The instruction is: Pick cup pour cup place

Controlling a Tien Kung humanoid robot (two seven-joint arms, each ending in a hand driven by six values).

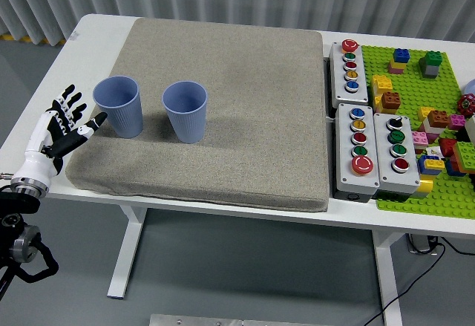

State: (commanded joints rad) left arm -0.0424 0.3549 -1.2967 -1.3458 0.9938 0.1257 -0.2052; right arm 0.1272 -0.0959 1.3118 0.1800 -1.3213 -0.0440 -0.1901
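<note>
Two blue ribbed cups stand upright on the grey mat [245, 81]. The left cup [119, 106] is near the mat's left edge. The right cup [185, 111] stands a little to its right. My left hand [68, 125] is open with its fingers spread. It hovers just left of the left cup, over the mat's left edge, apart from the cup. The right arm does not show.
Three grey button boxes [369, 148] stand right of the mat. A green baseplate [415, 88] with several coloured bricks lies at the far right. The white table [89, 29] shows around the mat.
</note>
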